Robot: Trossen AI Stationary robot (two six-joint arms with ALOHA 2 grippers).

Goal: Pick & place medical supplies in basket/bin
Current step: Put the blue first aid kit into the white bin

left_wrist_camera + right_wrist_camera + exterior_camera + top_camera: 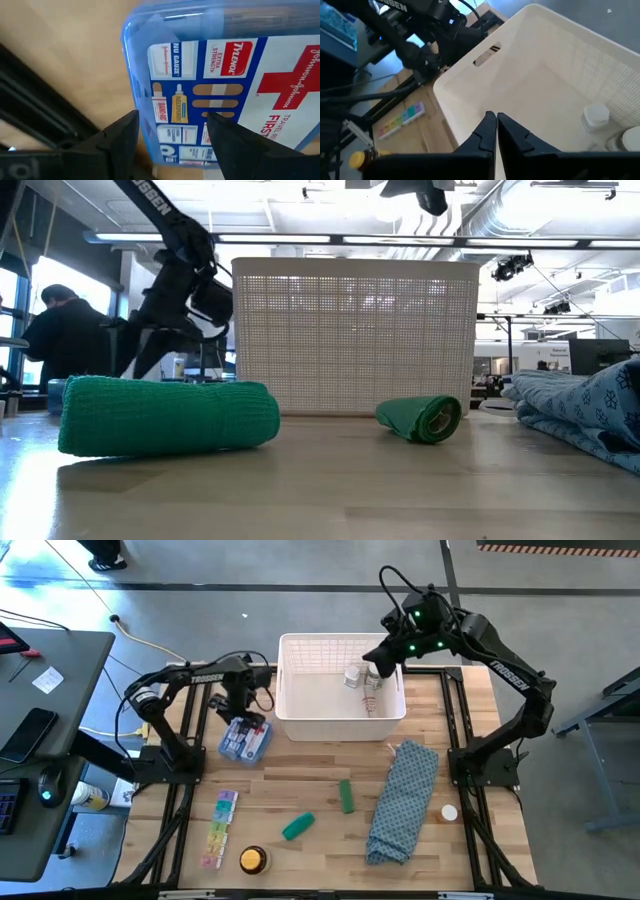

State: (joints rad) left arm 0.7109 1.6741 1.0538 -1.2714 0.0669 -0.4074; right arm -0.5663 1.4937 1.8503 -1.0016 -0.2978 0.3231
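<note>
The blue-white red-cross pack (245, 738) lies flat on the table left of the white lattice basket (300, 720). My left gripper (172, 125) is open just above the pack (225, 90). One finger is outside its long edge and the other over its printed top; I cannot tell whether they touch. My right gripper (496, 120) is shut and hovers over the basket's inside (530, 95). Two white-capped bottles (595, 117) and a pinkish tube (372, 695) lie in the basket. On the table lie two green tubes (347, 795) (298, 826), the rainbow pill organiser (219, 830) and the yellow tin (254, 860).
A long blue patterned cloth (405, 800) lies on the table's right part, with a small white-capped item (449, 812) beside it. A desk with a phone and a mouse (40, 730) stands left of the table. A person (60, 330) is in the room behind.
</note>
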